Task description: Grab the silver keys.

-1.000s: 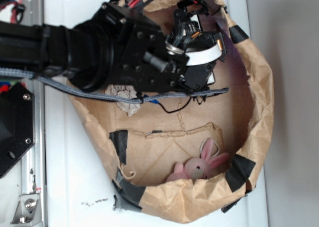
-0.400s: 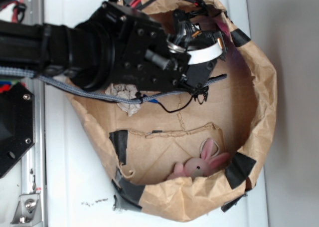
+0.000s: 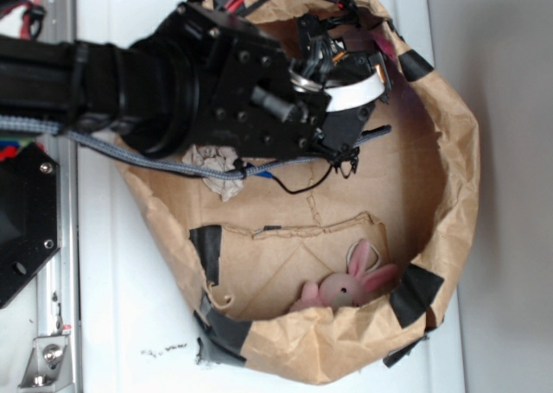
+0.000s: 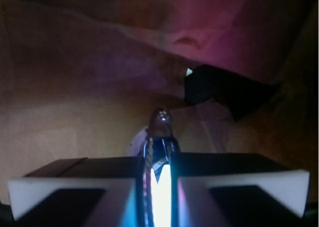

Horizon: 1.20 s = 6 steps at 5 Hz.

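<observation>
In the wrist view the silver keys are pinched between my two finger pads, a shiny round head and ring poking out past them. My gripper is shut on them above the brown paper floor. In the exterior view the gripper hangs inside the paper bag near its upper wall, with a small dark bit of its wiring dangling below the fingers. The arm hides the bunch.
A pink plush bunny lies at the bag's lower rim. A crumpled white paper ball sits under the arm at the left. Black tape patches mark the bag wall. A dark tape piece lies ahead.
The gripper has shifted slightly toward the top of the exterior view with the keys in it. Between the last two frames it barely moves.
</observation>
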### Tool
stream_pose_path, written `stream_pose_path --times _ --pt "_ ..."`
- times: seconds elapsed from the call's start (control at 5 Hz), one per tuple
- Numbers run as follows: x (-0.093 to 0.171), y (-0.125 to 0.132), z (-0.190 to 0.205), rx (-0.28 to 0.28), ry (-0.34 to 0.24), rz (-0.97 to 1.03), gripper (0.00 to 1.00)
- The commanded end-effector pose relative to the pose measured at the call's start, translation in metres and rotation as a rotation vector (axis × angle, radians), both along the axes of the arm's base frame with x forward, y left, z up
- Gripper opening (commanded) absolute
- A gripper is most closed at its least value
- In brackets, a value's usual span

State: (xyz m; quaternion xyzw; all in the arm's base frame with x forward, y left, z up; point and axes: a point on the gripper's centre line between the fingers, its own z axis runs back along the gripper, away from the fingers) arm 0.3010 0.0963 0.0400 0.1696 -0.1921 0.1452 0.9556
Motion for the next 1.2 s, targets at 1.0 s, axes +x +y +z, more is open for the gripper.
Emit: stream_pose_path --times 1.0 --pt "-0.034 -0.061 0.105 -0.311 0.235 -0.016 0.0"
